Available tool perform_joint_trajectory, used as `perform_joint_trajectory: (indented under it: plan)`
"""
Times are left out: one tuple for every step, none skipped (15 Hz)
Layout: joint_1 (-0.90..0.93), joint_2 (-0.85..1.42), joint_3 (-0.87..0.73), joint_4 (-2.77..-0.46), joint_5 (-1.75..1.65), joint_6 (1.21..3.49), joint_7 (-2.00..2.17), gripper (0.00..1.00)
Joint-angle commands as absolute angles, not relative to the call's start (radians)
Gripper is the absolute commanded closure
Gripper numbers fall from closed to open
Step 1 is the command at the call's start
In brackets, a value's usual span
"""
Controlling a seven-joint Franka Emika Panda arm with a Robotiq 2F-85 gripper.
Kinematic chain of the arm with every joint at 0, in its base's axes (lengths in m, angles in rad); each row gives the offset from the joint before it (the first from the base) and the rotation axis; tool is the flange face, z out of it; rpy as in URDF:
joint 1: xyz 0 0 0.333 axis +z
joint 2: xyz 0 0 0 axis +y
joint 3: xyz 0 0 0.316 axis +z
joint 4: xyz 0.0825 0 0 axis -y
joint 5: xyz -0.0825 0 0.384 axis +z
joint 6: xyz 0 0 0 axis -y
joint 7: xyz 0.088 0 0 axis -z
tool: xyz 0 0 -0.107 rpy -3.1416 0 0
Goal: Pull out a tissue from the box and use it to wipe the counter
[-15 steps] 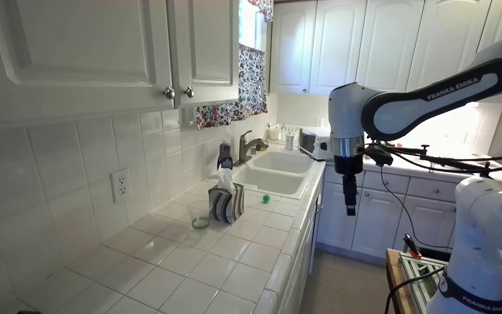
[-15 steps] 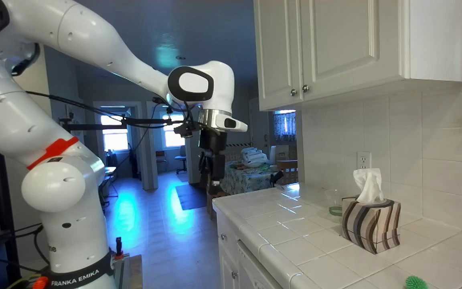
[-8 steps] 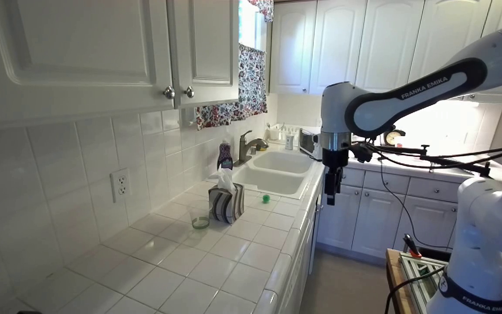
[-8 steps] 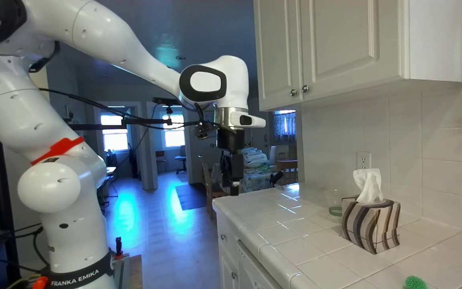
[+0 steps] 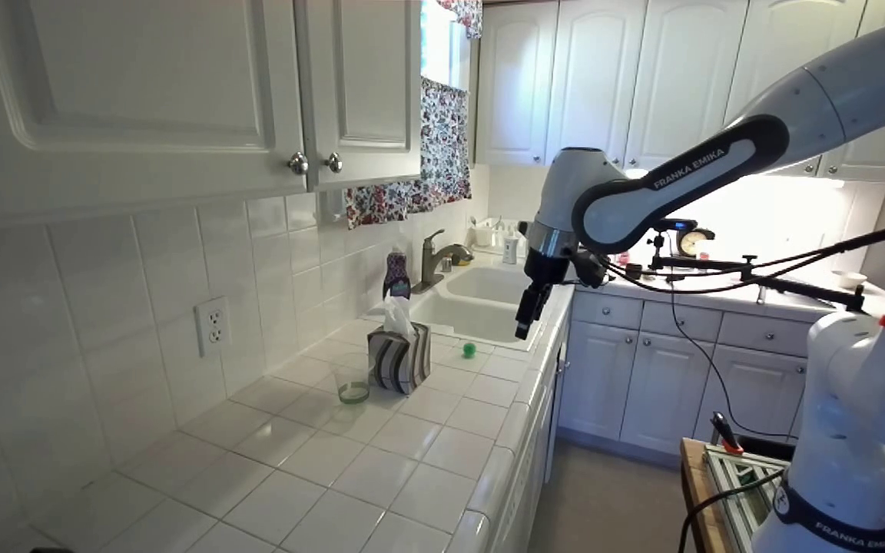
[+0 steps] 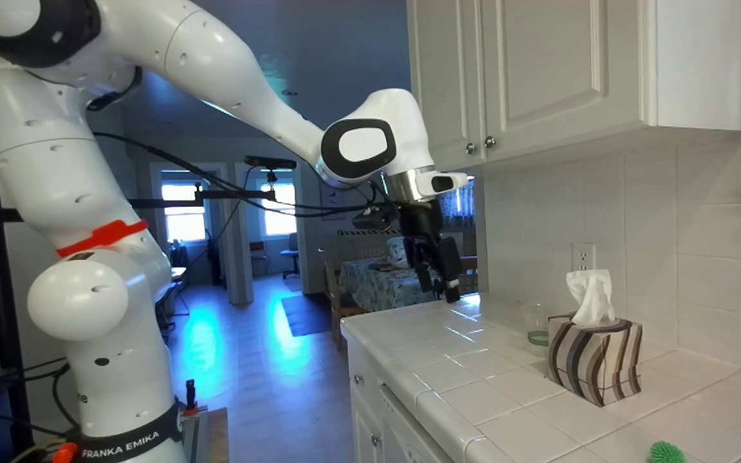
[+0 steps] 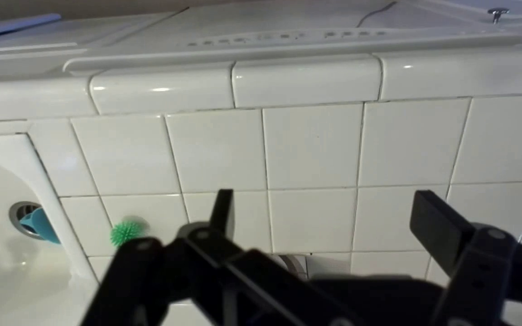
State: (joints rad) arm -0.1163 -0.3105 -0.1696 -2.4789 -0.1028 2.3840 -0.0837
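Observation:
The box (image 5: 400, 359) is a small tissue box with grey, white and brown wavy stripes, upright on the white tiled counter (image 5: 442, 453). It also shows in an exterior view (image 6: 592, 360). The white tissue (image 6: 590, 296) sticks up from its top, also seen in an exterior view (image 5: 399, 315). My gripper (image 6: 444, 292) is open and empty, tilted, above the counter's edge side and apart from the box. In the wrist view the open fingers (image 7: 324, 208) hang over bare tiles (image 7: 313, 145). Only a sliver of the box (image 7: 295, 265) shows there, behind the gripper; the tissue is hidden.
A clear cup with a green base (image 5: 353, 390) stands beside the box. A green spiky ball (image 7: 126, 232) lies near the sink (image 5: 481, 307). A dark bottle (image 5: 396, 275) and faucet (image 5: 433, 265) stand behind. Upper cabinets (image 6: 563, 77) overhang the counter.
The arm has reached forward over the counter, toward the box, and the gripper has gone from pointing straight down to tilted. The box, tissue, cup and ball have not moved.

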Motion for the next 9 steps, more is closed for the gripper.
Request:
perform_joint_trajectory:
  plan:
    - [-0.129,-0.302,-0.160,-2.471,-0.098,2.388,-0.087,0.00]
    - [-0.129,-0.300,-0.160,-2.468,-0.098,2.390,-0.087,0.00]
    - [-0.129,-0.316,-0.158,-2.479,-0.104,2.384,-0.092,0.00]
    - [-0.124,-0.296,-0.162,-2.459,-0.089,2.378,-0.097,0.00]
    - [-0.125,-0.276,-0.163,-2.443,-0.081,2.382,-0.086,0.00]
    - [-0.125,-0.240,-0.169,-2.414,-0.072,2.405,-0.090,0.00]
    - [-0.121,-0.225,-0.174,-2.402,-0.062,2.421,-0.103,0.00]
    - [-0.118,-0.203,-0.177,-2.382,-0.058,2.441,-0.115,0.00]
    - [-0.122,-0.185,-0.174,-2.368,-0.066,2.467,-0.106,0.00]
